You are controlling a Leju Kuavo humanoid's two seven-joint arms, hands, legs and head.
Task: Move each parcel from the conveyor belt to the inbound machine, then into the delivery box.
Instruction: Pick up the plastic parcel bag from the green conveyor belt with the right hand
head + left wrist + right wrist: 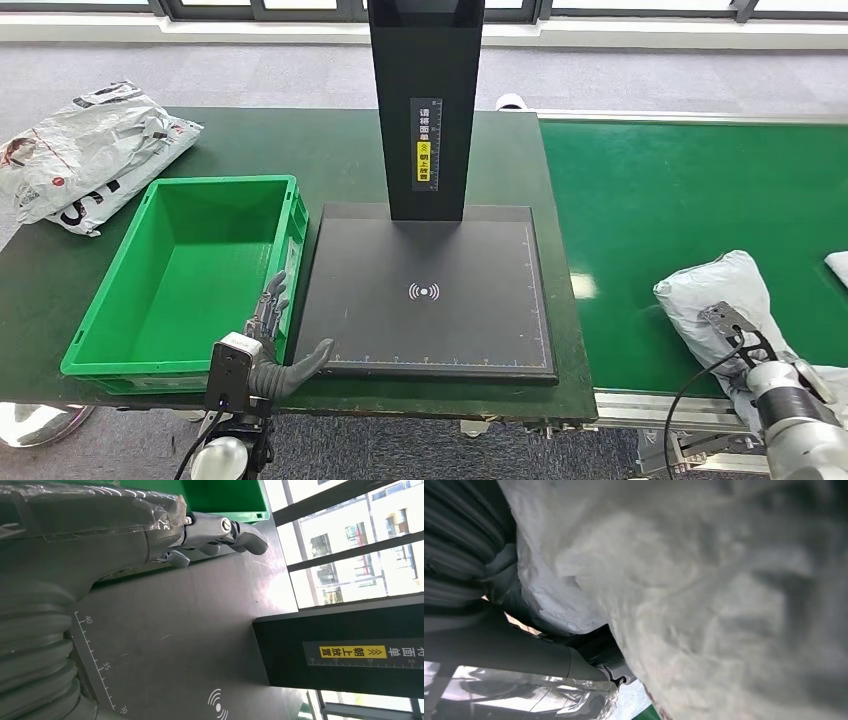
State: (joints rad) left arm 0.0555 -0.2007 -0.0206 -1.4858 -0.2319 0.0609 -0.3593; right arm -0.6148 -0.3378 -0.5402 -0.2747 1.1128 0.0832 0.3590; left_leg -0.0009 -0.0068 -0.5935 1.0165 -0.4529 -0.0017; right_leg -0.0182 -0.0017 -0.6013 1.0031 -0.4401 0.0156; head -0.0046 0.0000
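Note:
A white plastic parcel [712, 292] lies at the near edge of the green conveyor belt [680, 190] on the right. My right hand [735, 335] lies on its near end and grips it. In the right wrist view the crumpled parcel [704, 595] fills the picture and presses against the palm, with the thumb [524, 655] beneath it. The black inbound machine plate [430, 250] with its column [425, 100] stands in the middle, bare. The green delivery box [190, 270] sits to its left with nothing in it. My left hand [275, 345] hovers between box and plate, fingers [235, 530] apart, holding nothing.
Several white parcels [85, 150] are piled on the dark table beyond the box at the far left. Another white parcel [838, 266] pokes in at the belt's right edge. The belt's metal frame [660, 410] runs along the front.

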